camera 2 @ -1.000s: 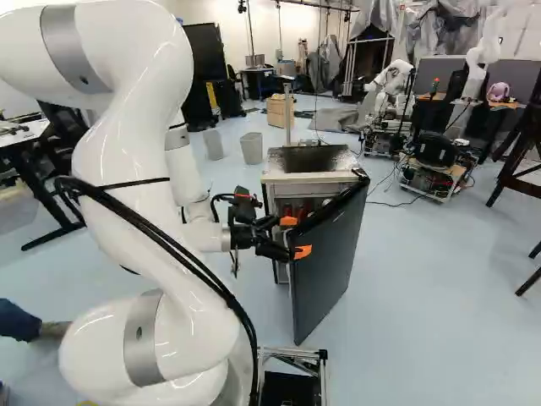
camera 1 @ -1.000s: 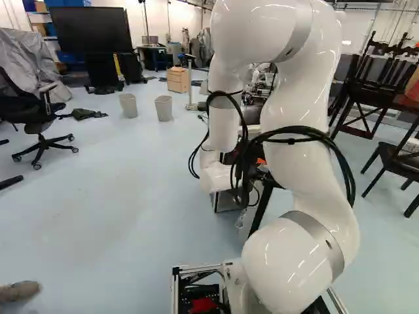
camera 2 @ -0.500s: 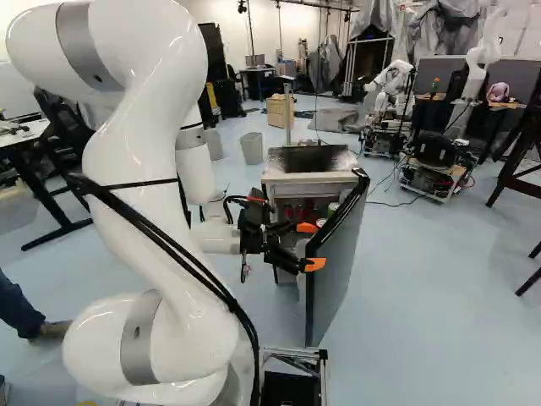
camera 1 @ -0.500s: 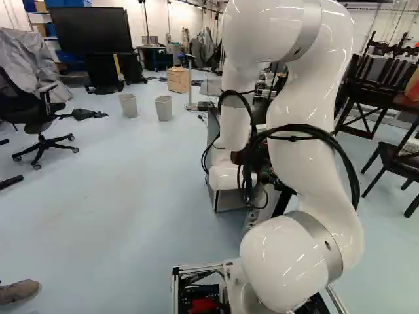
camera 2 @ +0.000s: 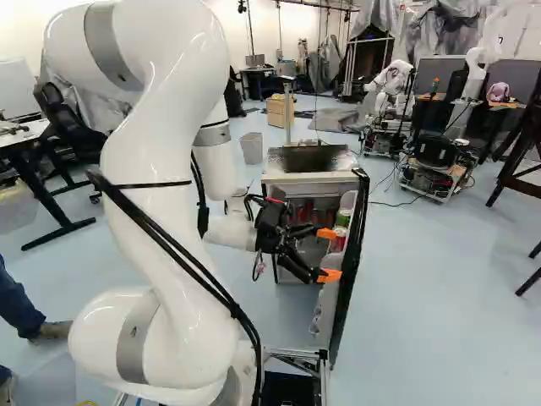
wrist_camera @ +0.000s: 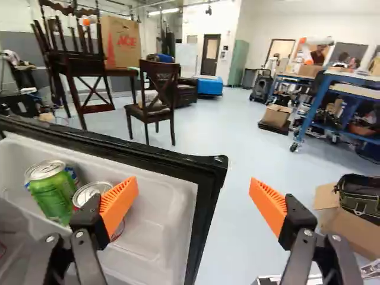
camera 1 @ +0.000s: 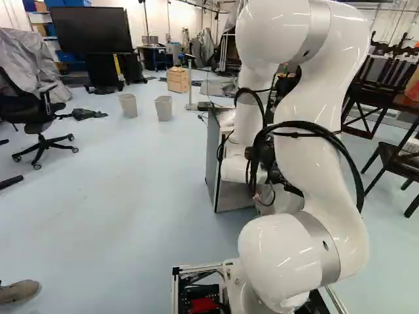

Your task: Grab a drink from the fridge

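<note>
gripper (camera 2: 328, 254) mostly hidden behind arm (camera 1: 314, 131) in left base view. arm's upper bend cut off by top edge in both base views. fridge (camera 2: 313, 178) partly hidden behind arm in left base view; its red items (camera 2: 308, 208) on far side inside, too small to name. door (wrist_camera: 205, 178) cut off in wrist view. silver-topped can (wrist_camera: 90, 192) partly behind one finger; green can's (wrist_camera: 54, 196) base hidden by door shelf.
</note>
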Controlling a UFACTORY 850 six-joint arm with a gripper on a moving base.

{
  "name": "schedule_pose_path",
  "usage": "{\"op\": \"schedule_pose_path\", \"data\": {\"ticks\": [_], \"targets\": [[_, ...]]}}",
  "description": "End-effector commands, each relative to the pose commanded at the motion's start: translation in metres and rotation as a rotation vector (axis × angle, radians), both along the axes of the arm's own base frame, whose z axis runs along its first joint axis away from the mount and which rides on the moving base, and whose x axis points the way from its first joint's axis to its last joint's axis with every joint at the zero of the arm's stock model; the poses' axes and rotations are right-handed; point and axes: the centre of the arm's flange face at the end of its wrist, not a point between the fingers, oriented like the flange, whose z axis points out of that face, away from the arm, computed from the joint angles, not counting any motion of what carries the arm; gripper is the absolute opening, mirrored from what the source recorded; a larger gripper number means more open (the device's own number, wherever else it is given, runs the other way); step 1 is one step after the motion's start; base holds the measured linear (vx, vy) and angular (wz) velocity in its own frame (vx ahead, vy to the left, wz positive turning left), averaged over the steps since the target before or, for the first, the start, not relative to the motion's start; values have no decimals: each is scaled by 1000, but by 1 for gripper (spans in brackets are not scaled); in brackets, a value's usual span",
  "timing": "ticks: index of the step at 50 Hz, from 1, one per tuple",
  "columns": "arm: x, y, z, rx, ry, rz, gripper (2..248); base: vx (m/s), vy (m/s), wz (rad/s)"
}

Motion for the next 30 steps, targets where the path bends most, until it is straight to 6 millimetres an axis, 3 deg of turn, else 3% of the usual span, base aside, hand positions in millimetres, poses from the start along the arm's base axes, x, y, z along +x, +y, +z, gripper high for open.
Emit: {"op": "schedule_pose_path", "data": {"ticks": [30], "targets": [[27, -73, 9, -67, -79, -224, 247, 0, 0, 0]]}}
